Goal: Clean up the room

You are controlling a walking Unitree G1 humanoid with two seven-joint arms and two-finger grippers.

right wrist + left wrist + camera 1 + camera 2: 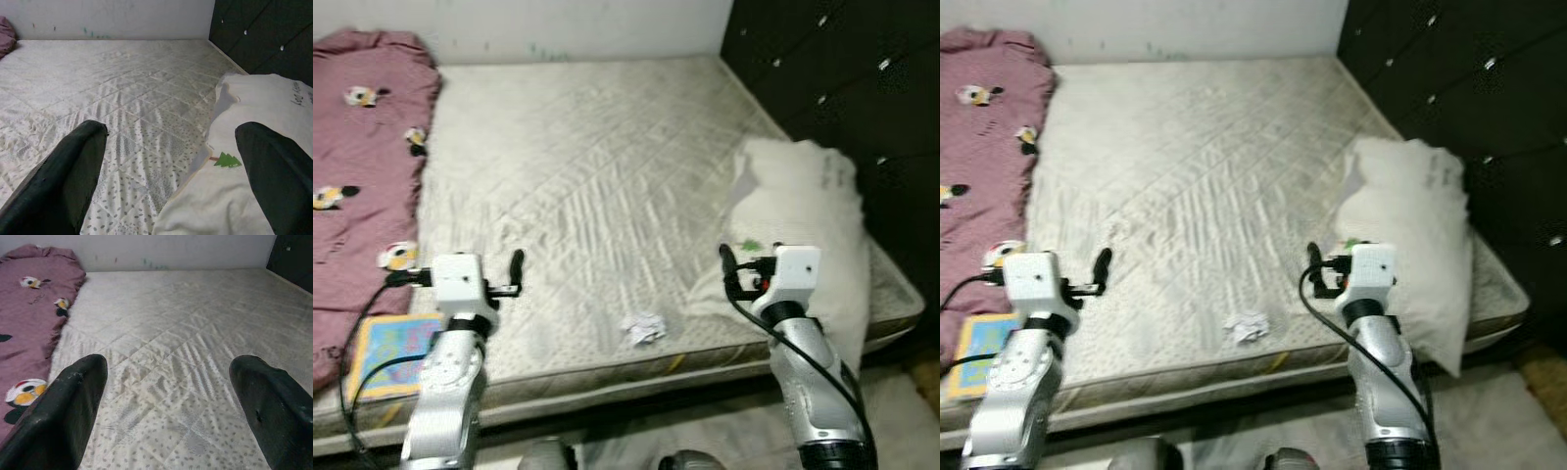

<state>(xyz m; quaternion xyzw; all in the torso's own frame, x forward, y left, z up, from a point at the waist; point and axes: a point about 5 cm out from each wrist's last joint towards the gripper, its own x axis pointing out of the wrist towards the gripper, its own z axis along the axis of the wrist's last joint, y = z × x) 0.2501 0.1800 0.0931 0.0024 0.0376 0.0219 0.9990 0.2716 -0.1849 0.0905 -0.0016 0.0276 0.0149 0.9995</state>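
Fingers spread wide on left gripper (516,266) and right gripper (725,262), hovering over mattress (597,176) near its front edge; crumpled paper (643,329) lying between, closer to edge.

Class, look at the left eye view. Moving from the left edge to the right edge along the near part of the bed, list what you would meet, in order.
Colourful book → left gripper → crumpled paper → right gripper → white pillow.
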